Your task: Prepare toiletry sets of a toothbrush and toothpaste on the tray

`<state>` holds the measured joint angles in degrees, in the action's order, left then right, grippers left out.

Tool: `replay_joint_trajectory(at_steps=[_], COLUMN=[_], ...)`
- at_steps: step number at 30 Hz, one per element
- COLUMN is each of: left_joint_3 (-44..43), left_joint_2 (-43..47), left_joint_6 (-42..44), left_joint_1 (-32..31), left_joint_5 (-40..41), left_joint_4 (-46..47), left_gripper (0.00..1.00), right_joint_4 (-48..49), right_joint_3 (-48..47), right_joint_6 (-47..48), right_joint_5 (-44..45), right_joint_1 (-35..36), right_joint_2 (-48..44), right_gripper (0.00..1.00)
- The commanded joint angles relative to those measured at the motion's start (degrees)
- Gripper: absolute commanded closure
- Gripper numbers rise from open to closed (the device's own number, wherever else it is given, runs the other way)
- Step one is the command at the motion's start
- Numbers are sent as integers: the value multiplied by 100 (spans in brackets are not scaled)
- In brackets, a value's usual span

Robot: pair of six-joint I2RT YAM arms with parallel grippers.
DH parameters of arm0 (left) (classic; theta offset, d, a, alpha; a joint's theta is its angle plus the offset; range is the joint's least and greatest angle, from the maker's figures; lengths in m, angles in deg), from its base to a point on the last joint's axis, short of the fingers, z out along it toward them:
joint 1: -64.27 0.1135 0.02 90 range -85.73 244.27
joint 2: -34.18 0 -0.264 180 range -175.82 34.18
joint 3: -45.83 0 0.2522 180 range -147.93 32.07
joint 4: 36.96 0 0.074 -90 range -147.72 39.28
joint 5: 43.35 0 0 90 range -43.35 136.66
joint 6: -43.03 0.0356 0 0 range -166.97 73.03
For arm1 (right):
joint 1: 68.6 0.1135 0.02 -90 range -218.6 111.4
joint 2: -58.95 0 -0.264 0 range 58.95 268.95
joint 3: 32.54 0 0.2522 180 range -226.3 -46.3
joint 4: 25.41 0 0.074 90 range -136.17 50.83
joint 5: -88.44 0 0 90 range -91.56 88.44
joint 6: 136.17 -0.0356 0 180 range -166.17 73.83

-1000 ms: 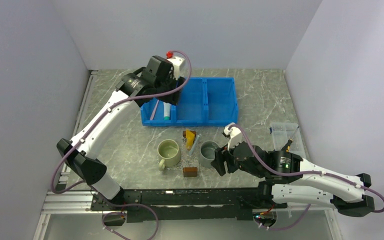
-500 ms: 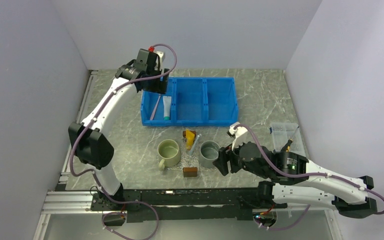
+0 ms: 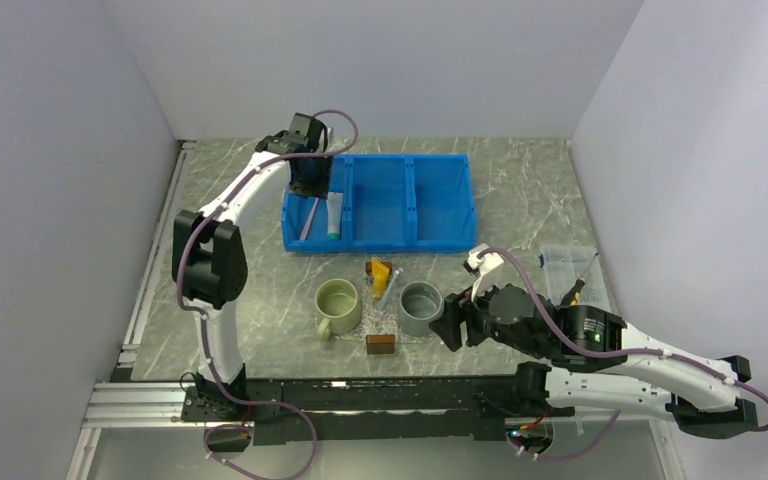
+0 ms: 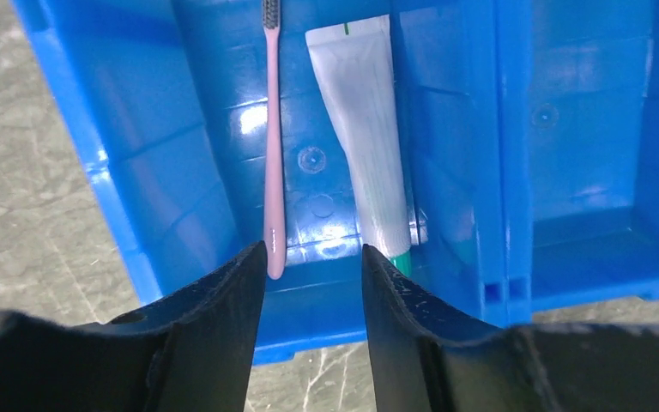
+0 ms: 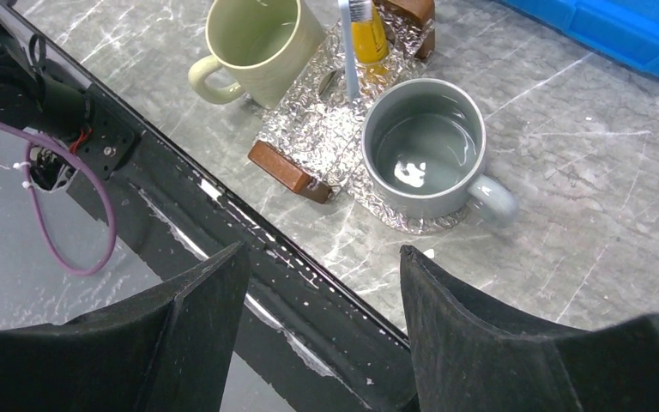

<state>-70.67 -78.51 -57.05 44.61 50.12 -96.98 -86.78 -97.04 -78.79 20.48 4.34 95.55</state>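
Two things were already on the tray [image 5: 313, 137]: a yellow toothpaste [image 5: 367, 34] and a pale toothbrush [image 5: 347, 51] lay side by side on it, between the green mug [image 5: 257, 39] and the grey mug [image 5: 425, 150]. The tray was a flat, clear plate with a crinkly, sparkly top, a bit like foil. A small brown block [image 5: 290, 172] sat at its near edge. The other set was not on the tray yet. The pink toothbrush [image 4: 273, 146] and the white toothpaste [image 4: 365, 129] lay next to each other in the left part of the blue bin [image 4: 94, 129], at the far side of the table [image 3: 520, 190]. The left gripper [image 4: 313, 257] hung right above them. Its two black jaws were apart, and nothing was between them. I think the step in hand was picking up this second set. The pink toothbrush looked like the likely pick, since its end was just by one jaw. It was a thin, smooth stick lying flat on the hard, shiny bin floor, close to the wall. So the jaws would need to go down low, one on each side of it, and then squeeze. The white toothpaste was a soft, flat tube, wide at one end, with a small green cap at the other. The right gripper [image 5: 322, 253] hung near the grey mug with its jaws wide apart, holding nothing.
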Motion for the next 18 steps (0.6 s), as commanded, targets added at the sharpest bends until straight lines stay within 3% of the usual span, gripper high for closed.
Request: replay_joint_trajectory(at_steps=[1, 7, 18], left_joint_3=[-197, -340, -564], left_joint_2=[-358, -807, -1395], left_joint_6=[-88, -66, 1], left_joint_1=[24, 37, 160], left_joint_5=[88, 450, 346], left_joint_4=[150, 118, 121], left_gripper=[52, 54, 53], right_joint_4=[-55, -62, -31], right_joint_3=[-1, 71, 147], right_joint_6=[-97, -129, -121], right_joint_5=[72, 70, 110], right_joint_1=[0, -5, -2], right_joint_2=[-119, -196, -194], right_gripper=[34, 34, 33])
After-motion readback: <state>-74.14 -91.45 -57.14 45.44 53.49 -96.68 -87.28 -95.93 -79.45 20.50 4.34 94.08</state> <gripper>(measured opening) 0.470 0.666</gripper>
